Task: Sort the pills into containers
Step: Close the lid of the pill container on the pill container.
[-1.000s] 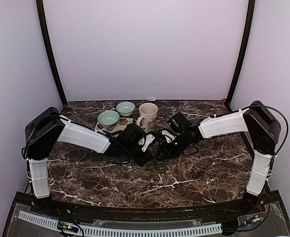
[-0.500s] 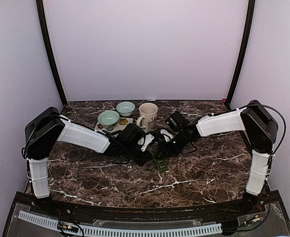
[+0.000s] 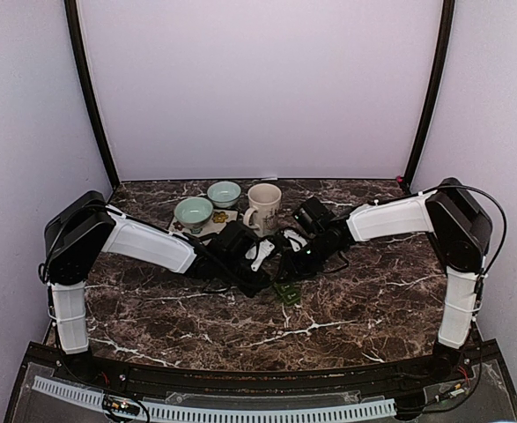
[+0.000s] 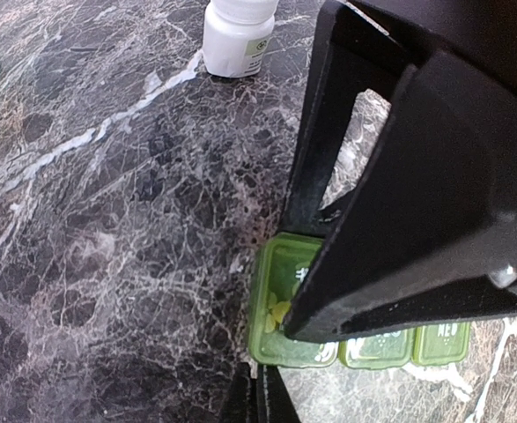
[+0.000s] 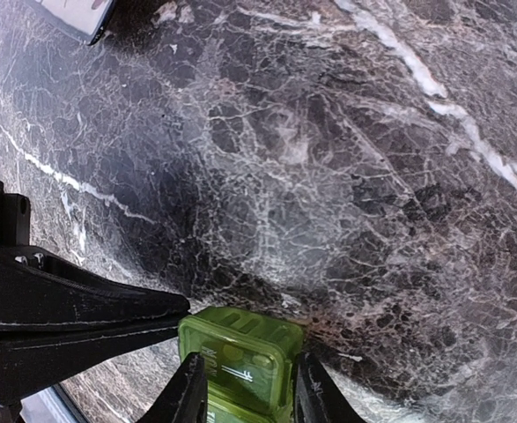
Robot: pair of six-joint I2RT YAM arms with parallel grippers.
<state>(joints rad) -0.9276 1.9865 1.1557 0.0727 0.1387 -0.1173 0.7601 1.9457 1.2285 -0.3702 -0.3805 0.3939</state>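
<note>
Right arm has swung slightly left over the last second, jaws a touch narrower. Right gripper (image 5: 249, 361) is part-way open, fingers astride the end of the translucent green plastic pill organiser (image 5: 240, 339) on the dark marble table (image 3: 372, 300), not yet clamping it. Left gripper (image 4: 258, 397) is fully closed with nothing in it, tips just beside the same end of the organiser.

Counts:
- One organiser, three compartments visible. The end one is lidded, with small yellow pills (image 4: 276, 310) showing through. The other two are lidded too.
- One white plastic pill bottle (image 4: 236, 35) further out.
- Two pale green ceramic bowls (image 3: 194, 211) (image 3: 225, 191) and one cream mug (image 3: 264, 205) at the back. Can't tell their contents.
</note>
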